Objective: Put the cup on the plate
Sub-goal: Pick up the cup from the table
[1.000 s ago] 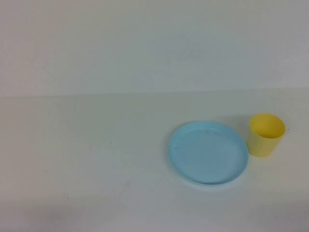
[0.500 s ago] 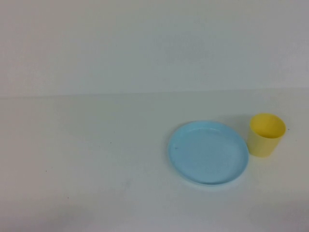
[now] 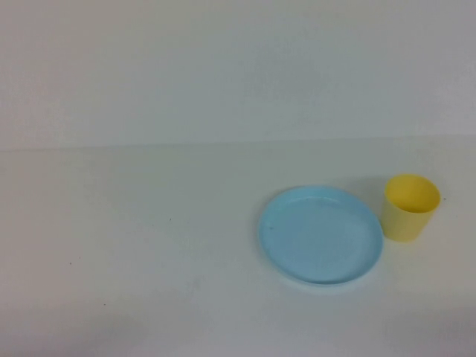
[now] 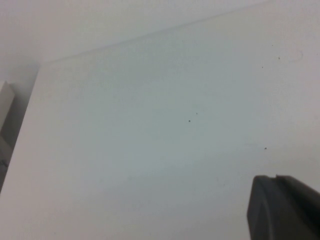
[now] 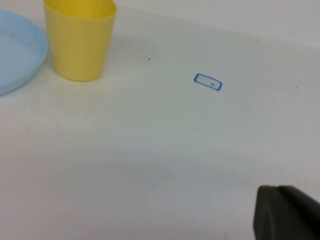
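Note:
The yellow cup [image 3: 410,207] stands upright on the white table, just right of the light blue plate [image 3: 320,235] and touching its rim. Both are empty. In the right wrist view the cup [image 5: 80,39] and the plate's edge [image 5: 17,50] show at the far side, well away from my right gripper [image 5: 277,188], whose dark fingertips sit together with nothing between them. My left gripper [image 4: 276,177] hovers over bare table with its fingertips together, and neither the cup nor the plate shows in its view. Neither arm shows in the high view.
A small blue-outlined label [image 5: 207,82] lies flat on the table beyond the right gripper, to the side of the cup. The table's far edge and left corner [image 4: 42,65] show in the left wrist view.

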Controlling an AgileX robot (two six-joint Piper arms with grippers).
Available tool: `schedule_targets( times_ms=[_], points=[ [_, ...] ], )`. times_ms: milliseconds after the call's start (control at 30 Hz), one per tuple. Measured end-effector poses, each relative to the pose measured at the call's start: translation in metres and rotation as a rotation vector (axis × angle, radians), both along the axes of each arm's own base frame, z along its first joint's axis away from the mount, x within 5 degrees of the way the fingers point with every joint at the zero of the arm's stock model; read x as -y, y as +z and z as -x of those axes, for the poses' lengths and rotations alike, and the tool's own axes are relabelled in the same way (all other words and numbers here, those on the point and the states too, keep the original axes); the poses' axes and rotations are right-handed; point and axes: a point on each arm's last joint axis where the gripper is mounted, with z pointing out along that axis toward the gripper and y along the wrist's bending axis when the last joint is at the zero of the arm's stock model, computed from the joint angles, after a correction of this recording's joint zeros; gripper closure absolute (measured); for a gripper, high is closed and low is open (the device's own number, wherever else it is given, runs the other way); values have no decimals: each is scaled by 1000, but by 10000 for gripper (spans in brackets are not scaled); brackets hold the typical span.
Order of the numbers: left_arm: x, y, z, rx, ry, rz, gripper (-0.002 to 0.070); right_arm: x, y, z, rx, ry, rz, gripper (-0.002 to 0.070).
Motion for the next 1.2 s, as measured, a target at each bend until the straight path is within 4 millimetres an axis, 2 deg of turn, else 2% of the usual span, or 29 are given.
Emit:
schedule_targets(
  times_ms=[233,300,400,467,567,700,767,800,867,1000,1067,1200],
  points=[
    [0,0,0,0,-1,6,674,0,7,-3,94,-5,-27,676],
    [0,0,0,-1,1,12,674,-3,14,-5,190,-25,-195,676],
    [0,0,0,-7,27,102,674,-3,30,-7,375,-89,-602,676],
    [0,0,0,-12,46,168,674,-2,43,-5,445,-97,-721,676],
    [0,0,0,-13,49,174,674,-4,83,4,535,-41,-680,676],
    [0,0,0,-13,48,171,674,-11,158,32,666,67,-441,676],
    [0,0,0,-12,48,169,674,-15,191,40,657,106,-359,676],
    [0,0,0,-12,48,169,674,-16,204,37,612,121,-323,676],
    [0,0,0,-12,49,166,674,-19,221,21,465,144,-276,676],
    [0,0,0,-12,49,166,674,-19,238,-38,111,172,-252,676],
    [0,0,0,-12,49,166,674,-17,245,-70,33,170,-261,676],
    [0,0,0,-12,49,166,674,-13,255,-129,-8,165,-319,676]
  ],
)
